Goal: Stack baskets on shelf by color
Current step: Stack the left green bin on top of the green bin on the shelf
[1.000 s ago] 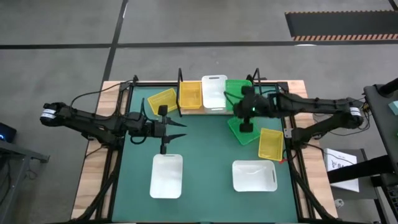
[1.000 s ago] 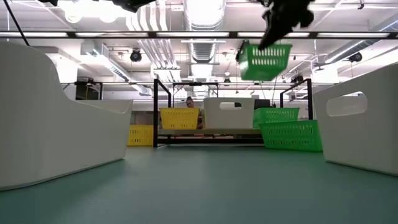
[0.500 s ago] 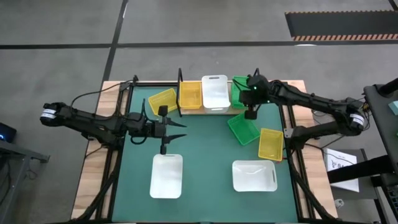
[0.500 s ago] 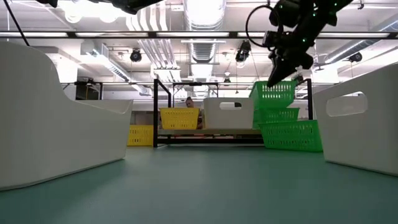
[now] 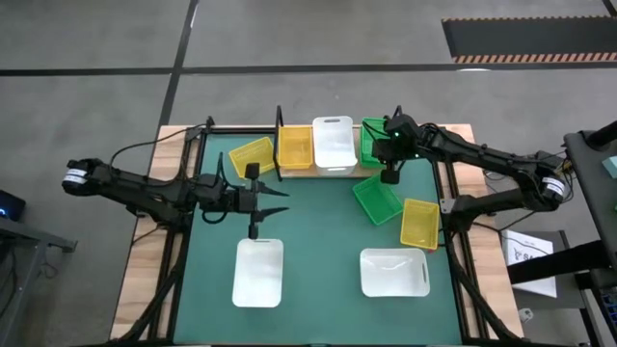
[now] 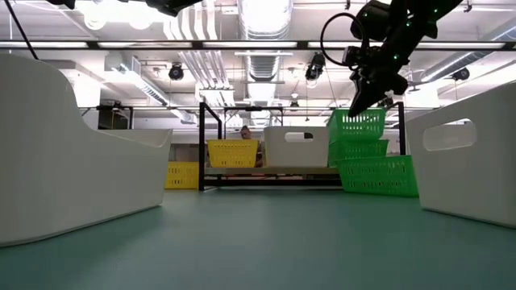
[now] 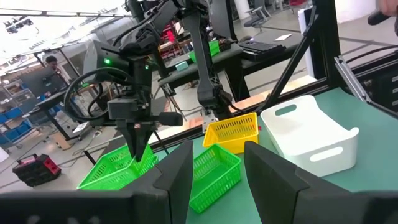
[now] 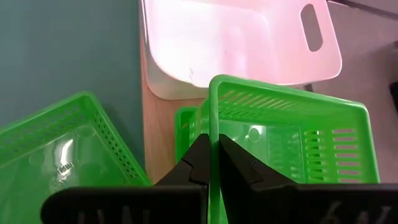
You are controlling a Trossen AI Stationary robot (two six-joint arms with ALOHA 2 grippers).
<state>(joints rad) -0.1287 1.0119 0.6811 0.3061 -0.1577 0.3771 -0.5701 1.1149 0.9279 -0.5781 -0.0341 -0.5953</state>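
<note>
The right claw [image 8: 211, 163] is clenched on the near rim of a green basket [image 8: 292, 143], holding it over the right end of the shelf [image 5: 359, 171] — directly above a second green basket [image 6: 355, 150] that already sits on the board. In the low view the held basket [image 6: 358, 124] rides just on top of that one, roughly level; whether the two touch cannot be told. A third green basket [image 5: 377, 199] lies on the green surface [image 5: 318, 231] just in front of the shelf's right end, turned at an angle.

On the shelf, a white basket [image 5: 333, 143] sits in the middle and a yellow basket [image 5: 295, 146] to its left, the two side by side. Another yellow basket [image 5: 253, 155] lies tilted on the surface just beside the shelf's left end. The third yellow basket [image 5: 418, 223] rests near the right edge of the surface, just beside the loose green one.

Two more white baskets sit toward the front of the surface, well apart from the shelf — one [image 5: 258, 272] on the left, one [image 5: 393, 273] on the right.

The left claw [image 5: 273, 201] hovers over the left half of the surface, between the tilted yellow basket and the front-left white one, its fingers [image 7: 180, 174] parted and grasping nothing.
</note>
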